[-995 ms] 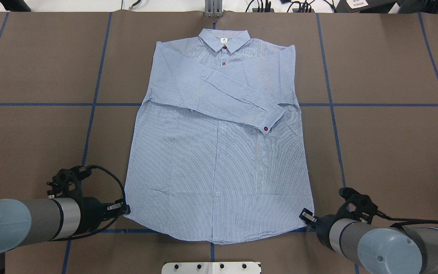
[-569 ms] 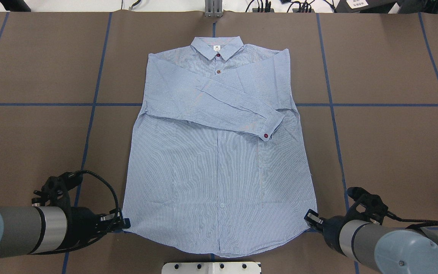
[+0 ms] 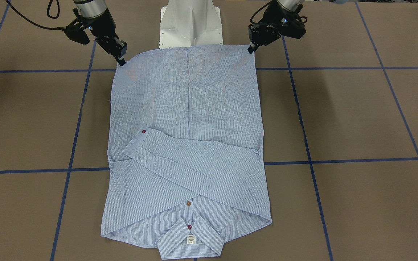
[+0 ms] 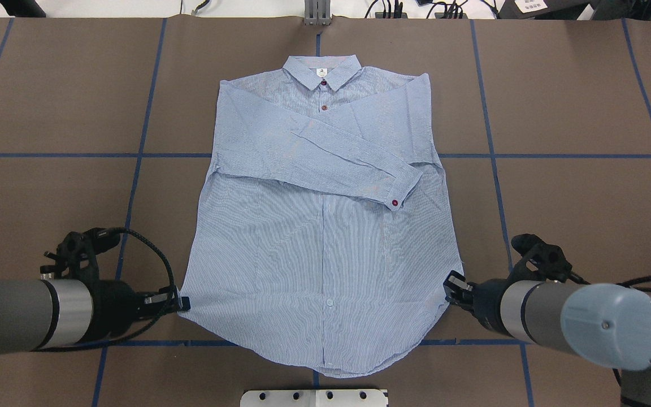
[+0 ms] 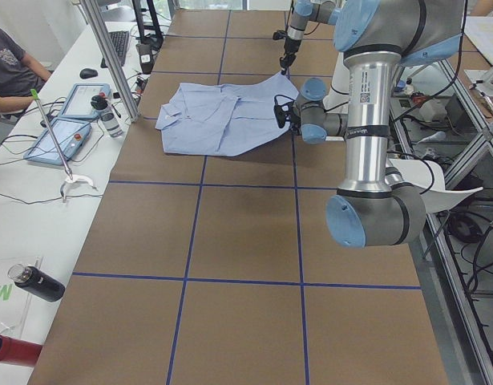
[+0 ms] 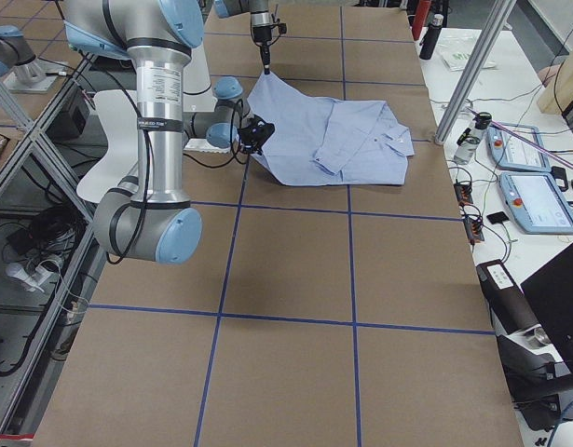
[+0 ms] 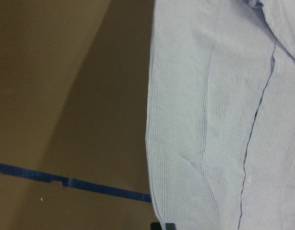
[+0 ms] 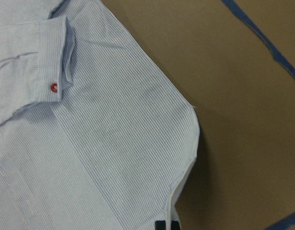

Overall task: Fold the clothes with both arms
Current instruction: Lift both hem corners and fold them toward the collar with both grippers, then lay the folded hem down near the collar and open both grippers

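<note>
The light blue striped shirt (image 4: 320, 243) lies front up on the brown table, collar (image 4: 321, 70) at the far side and both sleeves crossed over the chest. The red cuff button (image 4: 395, 202) shows on the upper sleeve. My left gripper (image 4: 181, 303) is shut on the shirt's left hem corner. My right gripper (image 4: 451, 285) is shut on the right hem corner. In the front-facing view the left gripper (image 3: 251, 49) and the right gripper (image 3: 122, 61) hold the hem edge taut and a little raised. The wrist views show only cloth (image 7: 224, 120) (image 8: 89, 143) and table.
The white pedestal base (image 4: 314, 397) stands just behind the hem. Blue tape lines (image 4: 48, 155) cross the brown table cover. A metal post (image 5: 110, 56), control tablets (image 5: 66, 132) and bottles sit along the far operator side.
The shirt first slid toward the robot and slightly left. Both grippers then moved forward with the hem corners, and the hem now sits farther from the base.
</note>
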`<state>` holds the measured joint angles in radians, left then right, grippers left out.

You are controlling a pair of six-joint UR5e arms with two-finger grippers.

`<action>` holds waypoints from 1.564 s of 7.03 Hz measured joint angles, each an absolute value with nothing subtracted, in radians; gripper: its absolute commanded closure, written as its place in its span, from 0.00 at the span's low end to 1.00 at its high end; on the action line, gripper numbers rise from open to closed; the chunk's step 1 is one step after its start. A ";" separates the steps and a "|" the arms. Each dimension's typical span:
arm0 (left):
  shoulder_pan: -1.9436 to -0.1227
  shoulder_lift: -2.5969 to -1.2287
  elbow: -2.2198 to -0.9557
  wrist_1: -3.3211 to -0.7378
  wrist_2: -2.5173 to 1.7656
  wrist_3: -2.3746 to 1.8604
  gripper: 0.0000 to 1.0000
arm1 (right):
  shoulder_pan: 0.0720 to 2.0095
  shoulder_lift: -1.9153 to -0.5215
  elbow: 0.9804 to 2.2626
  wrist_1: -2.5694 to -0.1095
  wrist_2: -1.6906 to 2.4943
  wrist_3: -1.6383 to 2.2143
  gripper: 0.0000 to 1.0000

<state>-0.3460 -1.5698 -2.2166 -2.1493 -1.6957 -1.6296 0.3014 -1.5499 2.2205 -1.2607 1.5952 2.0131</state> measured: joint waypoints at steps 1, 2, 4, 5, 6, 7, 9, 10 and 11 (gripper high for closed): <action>-0.445 -1.623 -2.150 -2.139 -1.759 -1.575 1.00 | 0.403 -1.489 2.159 -1.262 1.681 1.961 1.00; -0.534 -1.715 -2.055 -2.098 -1.833 -1.535 1.00 | 0.506 -1.430 2.097 -1.267 1.767 1.917 1.00; -0.663 -1.876 -1.941 -1.997 -1.887 -1.445 1.00 | 0.666 -1.290 2.017 -1.362 1.894 1.846 1.00; -0.718 -1.911 -1.910 -1.983 -1.895 -1.426 1.00 | 0.720 -1.226 1.992 -1.425 1.913 1.825 1.00; -0.760 -1.935 -1.875 -1.981 -1.898 -1.413 1.00 | 0.771 -1.186 1.970 -1.455 1.917 1.811 1.00; -0.783 -1.948 -1.847 -1.981 -1.899 -1.401 1.00 | 0.806 -1.161 1.947 -1.461 1.915 1.804 1.00; -0.802 -1.965 -1.785 -2.006 -1.898 -1.388 1.00 | 0.830 -1.107 1.874 -1.461 1.857 1.797 1.00; -0.809 -1.985 -1.724 -2.049 -1.897 -1.388 1.00 | 0.831 -1.086 1.819 -1.437 1.816 1.794 1.00; -0.818 -2.008 -1.655 -2.095 -1.897 -1.388 1.00 | 0.831 -1.063 1.743 -1.379 1.792 1.792 1.00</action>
